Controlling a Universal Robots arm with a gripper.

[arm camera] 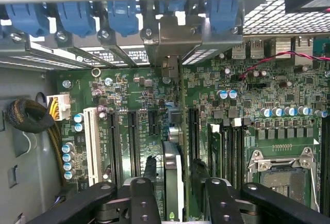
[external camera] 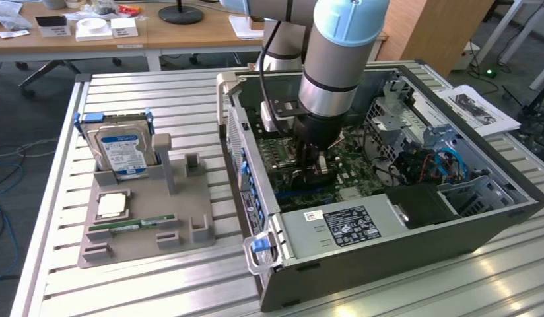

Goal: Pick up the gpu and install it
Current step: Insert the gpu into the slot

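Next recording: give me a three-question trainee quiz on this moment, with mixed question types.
1. True or false: the gripper is shut on the thin black rectangular gpu card.
2. Where is the gpu? A) on the floor B) over the green motherboard inside the open dark computer case C) on a chair
3. Fill in: in the grey parts tray, the silver hard drive with blue-white label stands ____.
Key: 1 false; 2 B; 3 upright.
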